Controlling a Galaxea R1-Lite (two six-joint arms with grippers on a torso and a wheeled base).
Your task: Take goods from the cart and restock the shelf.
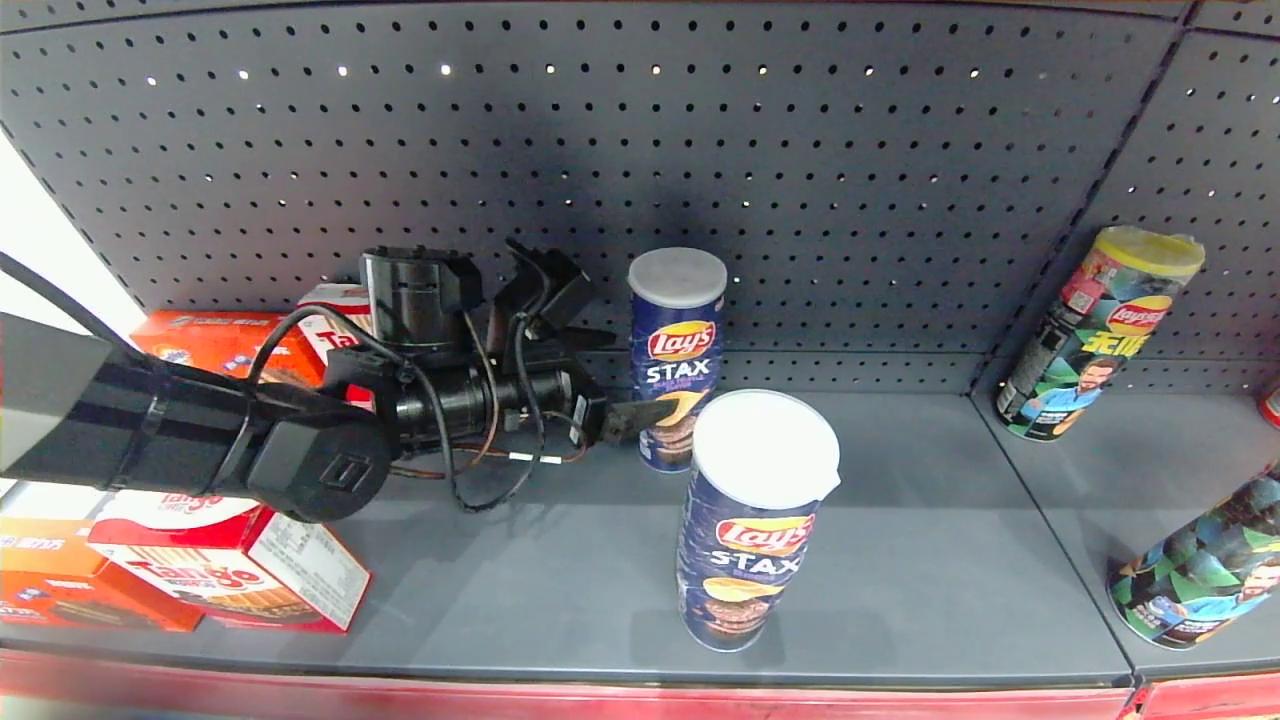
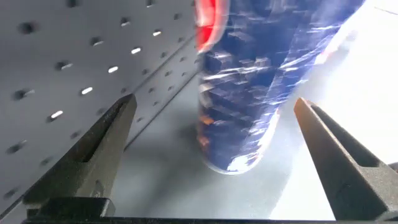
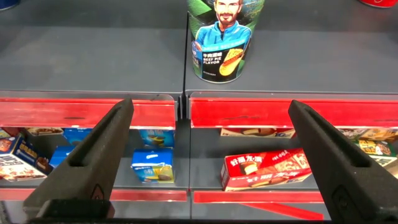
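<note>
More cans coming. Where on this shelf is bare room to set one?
Widest: bare shelf between the front blue can and the green cans at right. Smaller: front strip between the red-and-white box and that can. Crowded: the orange boxes, and the back blue can at the left gripper.

Shelf [image 1: 930, 580] | two blue chip cans [image 1: 752, 520] upright — boxes [image 1: 230, 570] left, green cans [image 1: 1095, 335] right

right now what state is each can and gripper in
rear blue can, upright, lid on, not gripped
front blue can, upright, lid on, free
back green can, upright, lid on
front green can, upright
left gripper, jaws open facing the rear blue can
right gripper, jaws open, empty
</note>
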